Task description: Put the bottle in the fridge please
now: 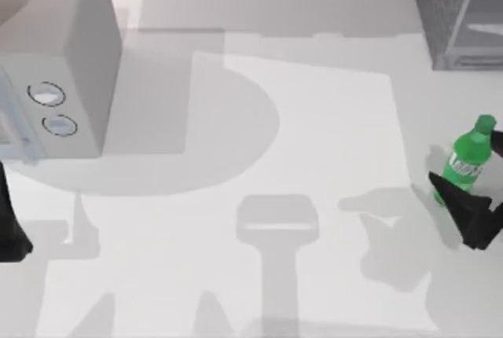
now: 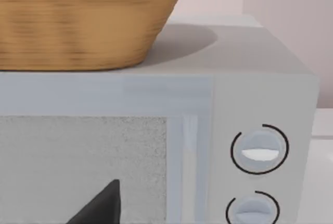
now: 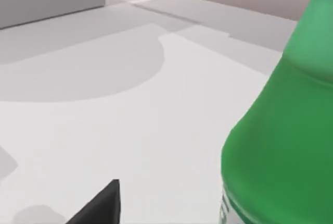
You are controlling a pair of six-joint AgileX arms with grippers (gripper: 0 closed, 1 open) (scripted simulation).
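Observation:
The green bottle (image 1: 469, 157) stands near the table's right edge, cap pointing toward the back. My right gripper (image 1: 466, 168) is open around its lower body, one dark finger on each side. The right wrist view has the bottle (image 3: 281, 146) close up, with a gap of bare table between it and one fingertip (image 3: 101, 206). The fridge (image 1: 458, 12) stands at the back right corner, beyond the bottle. My left arm (image 1: 9, 232) is parked at the left edge, its gripper open, with a fingertip (image 2: 101, 206) facing the pale box.
A pale grey box with two round dials (image 1: 69, 63) fills the back left. A woven basket (image 2: 78, 21) sits on top of it. The white tabletop (image 1: 259, 165) between this box and the bottle is bare.

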